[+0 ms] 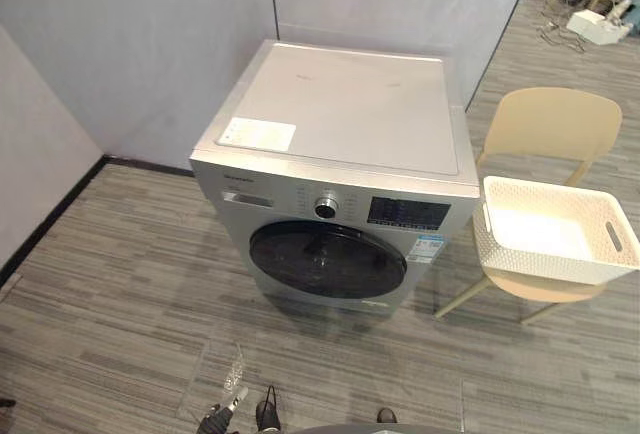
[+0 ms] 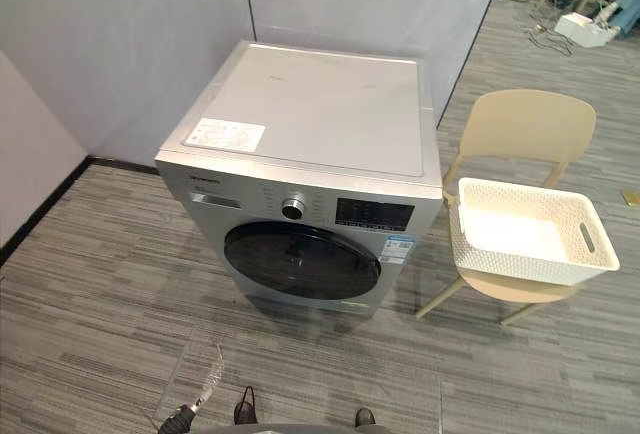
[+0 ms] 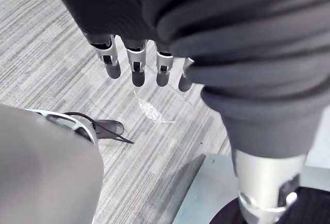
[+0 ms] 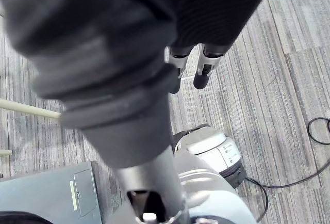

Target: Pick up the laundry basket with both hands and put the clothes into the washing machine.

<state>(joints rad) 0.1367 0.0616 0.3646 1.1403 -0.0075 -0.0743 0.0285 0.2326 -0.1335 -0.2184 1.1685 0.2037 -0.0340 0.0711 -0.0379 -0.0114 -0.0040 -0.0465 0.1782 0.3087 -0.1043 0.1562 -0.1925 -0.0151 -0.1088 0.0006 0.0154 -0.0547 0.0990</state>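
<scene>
The left hand [image 3: 135, 66] and the right hand [image 4: 203, 72] hang empty, fingers straight, over the floor [image 1: 110, 314], well apart from the white laundry basket [image 1: 540, 259] on a cream chair [image 1: 550, 119] at 3 o'clock of the washing machine [image 1: 340, 114]. A clean pick-up likely means squaring to the chair, taking the basket by its short ends and lifting level, clear of the chair back at 12 o'clock. Open floor lies at 6 o'clock of the machine, whose round door [image 1: 328, 259] looks closed; wall panels [image 1: 150, 44] close it in at 12.
</scene>
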